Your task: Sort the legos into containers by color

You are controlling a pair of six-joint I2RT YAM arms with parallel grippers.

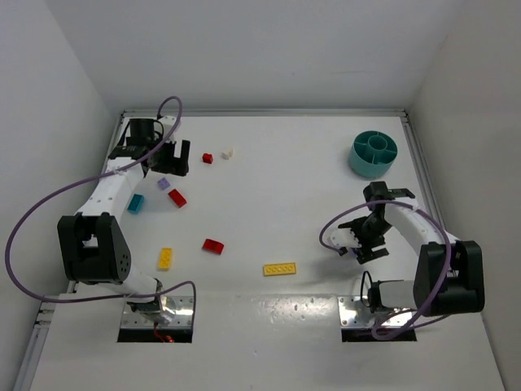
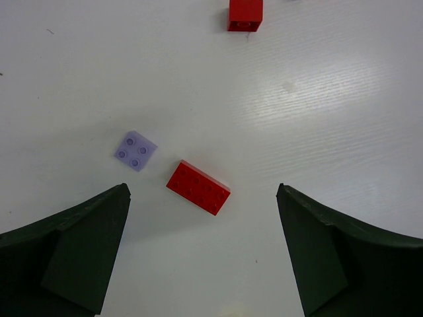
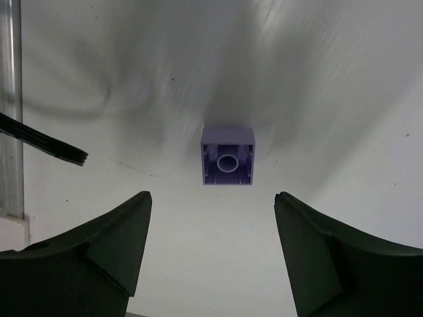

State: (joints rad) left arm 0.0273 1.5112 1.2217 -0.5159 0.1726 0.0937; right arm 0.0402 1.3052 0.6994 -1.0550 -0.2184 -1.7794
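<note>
**Top view:** the teal tub (image 1: 374, 154) stands at the far right. The legos (image 1: 213, 246) lie scattered on the left, near the left gripper (image 1: 175, 156).
**Left wrist view:** the jaws are spread and empty, with a red brick (image 2: 198, 187) and a purple plate (image 2: 135, 150) just ahead.
**Right wrist view:** the right gripper (image 3: 213, 195) is released. A purple brick (image 3: 227, 156), hollow side showing, lies ahead untouched.

One brick (image 3: 227, 156) lies just ahead of my right gripper (image 3: 211, 198); the tub (image 1: 374, 154) stands farther back, rightward

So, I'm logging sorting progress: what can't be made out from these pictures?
Top view: teal tub compartments, too small to tell contents.
Top view: upturned purple brick hidden beneath right pincer.
Left wrist: upper red brick cut off by top edge.
</note>
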